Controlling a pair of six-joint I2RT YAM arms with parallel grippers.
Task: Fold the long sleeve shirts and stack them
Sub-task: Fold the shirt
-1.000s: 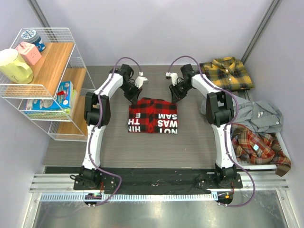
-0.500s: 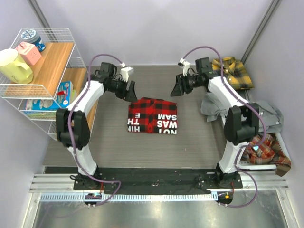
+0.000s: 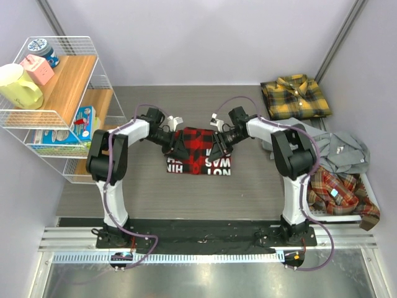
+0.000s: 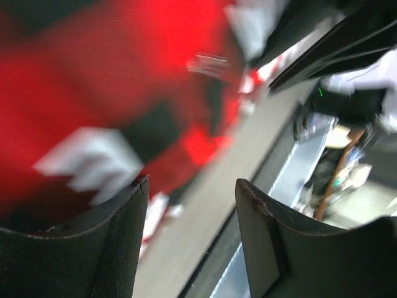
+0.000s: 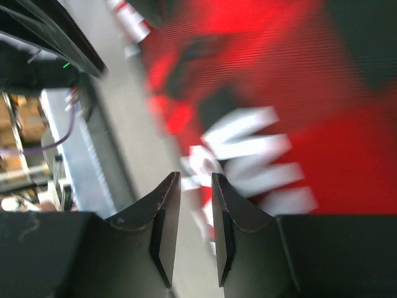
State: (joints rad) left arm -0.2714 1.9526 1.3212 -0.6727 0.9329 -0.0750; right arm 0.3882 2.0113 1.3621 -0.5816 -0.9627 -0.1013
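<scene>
Grippers over red shirt: left gripper jaws apart, empty; right gripper nearly closed, apparently empty, blurry. I fear lopsided pinch dragging fold apart.

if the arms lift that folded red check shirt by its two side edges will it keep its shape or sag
The red check shirt is soft flannel folded into a flat rectangle, so its middle will probably sag between the left gripper and right gripper. The loose layers may slide open. It looks light for its size.
</scene>
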